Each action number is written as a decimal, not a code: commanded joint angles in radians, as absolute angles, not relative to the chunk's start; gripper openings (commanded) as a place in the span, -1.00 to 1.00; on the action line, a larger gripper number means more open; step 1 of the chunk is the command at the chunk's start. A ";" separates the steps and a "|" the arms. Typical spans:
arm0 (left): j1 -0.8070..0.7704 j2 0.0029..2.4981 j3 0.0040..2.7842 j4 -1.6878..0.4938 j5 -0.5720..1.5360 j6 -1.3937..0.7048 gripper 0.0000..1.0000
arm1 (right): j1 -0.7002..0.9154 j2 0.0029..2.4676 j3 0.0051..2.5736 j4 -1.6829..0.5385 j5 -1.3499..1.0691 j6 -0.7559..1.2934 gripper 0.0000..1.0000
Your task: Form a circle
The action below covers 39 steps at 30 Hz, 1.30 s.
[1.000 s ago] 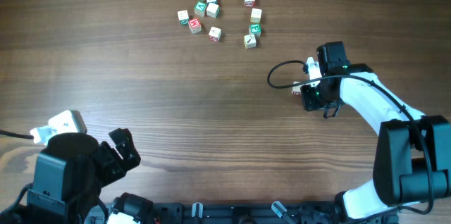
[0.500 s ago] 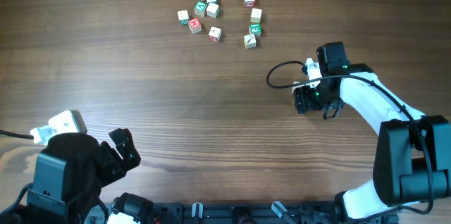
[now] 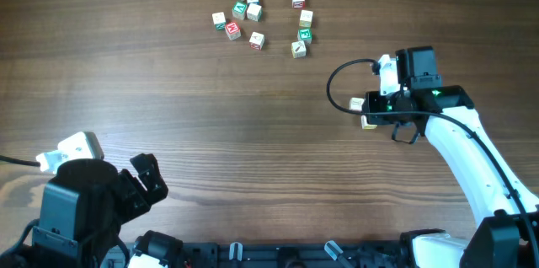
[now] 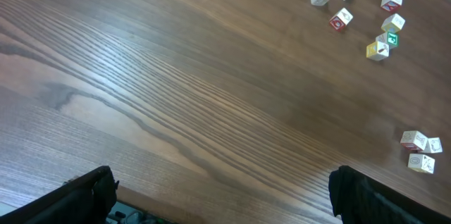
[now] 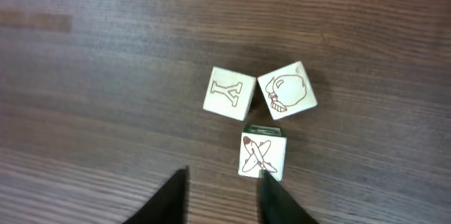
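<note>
Overhead: on a wood table (image 3: 126, 66), a loose group of cubes (image 3: 254, 12) sits at upper centre, clumped on its left with a short column on its right, not yet a circle. Well apart, right of centre, the right claw (image 3: 364, 112) hangs over a few strays (image 3: 357, 104). The left claw (image 3: 147, 179) is parked at lower left. Left wrist: that claw's fingers stand at the bottom corners, spread wide, with only bare wood between them. The group is at upper right, the strays at the right edge. Right wrist: three strays lie mid-frame, a Y cube (image 5: 227, 91) just beside a round-figure cube (image 5: 287, 90), with a plane cube (image 5: 262, 155) just below them. The step looks like fetching one stray for the ring. Done well, the plane cube would sit squarely between the fingers before they close on opposite flat faces, without nudging its neighbours. As it is, the right claw's fingers (image 5: 173, 196) rise from the bottom edge a little apart, gripping nothing. The right-hand tip meets the plane cube's lower edge, though I cannot tell whether it touches.
</note>
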<state>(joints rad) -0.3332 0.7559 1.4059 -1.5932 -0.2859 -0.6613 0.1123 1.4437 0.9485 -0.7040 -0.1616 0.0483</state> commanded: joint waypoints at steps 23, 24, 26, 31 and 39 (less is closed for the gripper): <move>-0.329 0.758 1.406 -1.591 -0.281 -0.674 1.00 | 0.113 1.631 0.940 -0.589 -0.067 0.022 -0.91; -0.329 0.758 1.406 -1.591 -0.281 -0.674 1.00 | 0.113 1.631 0.938 -0.586 -0.067 0.022 -0.91; -0.329 0.758 1.406 -1.591 -0.281 -0.674 1.00 | 0.113 1.631 0.918 -0.565 -0.067 0.022 -0.91; -0.329 0.758 1.406 -1.591 -0.281 -0.674 1.00 | 0.113 1.631 0.908 -0.551 -0.067 0.019 -0.91; -0.329 0.758 1.406 -1.591 -0.281 -0.674 1.00 | 0.113 1.631 0.907 -0.531 -0.068 0.019 -0.91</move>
